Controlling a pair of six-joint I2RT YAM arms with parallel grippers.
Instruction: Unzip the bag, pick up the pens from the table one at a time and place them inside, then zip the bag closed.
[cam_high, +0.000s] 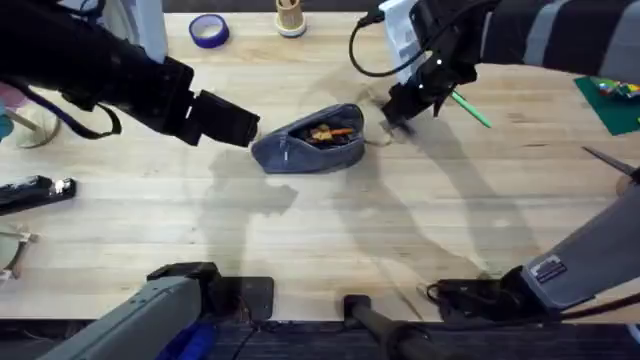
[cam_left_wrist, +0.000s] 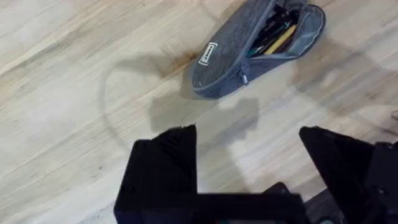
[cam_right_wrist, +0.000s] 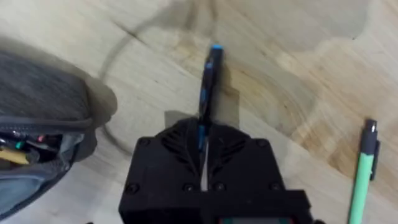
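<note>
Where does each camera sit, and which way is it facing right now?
Overhead: above the arm bases, facing down and forward at table, both arms, open bag.
Left wrist: above the table, facing down at the bag past its open fingers.
Right wrist: facing down at its gripper shut on dark pen; green pen beside.
All share the bag.

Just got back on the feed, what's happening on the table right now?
The bag lies unzipped with items inside. The right gripper is shut on the dark pen beside the bag. The green pen lies on the table. The left gripper hangs open near the bag, holding nothing.
</note>
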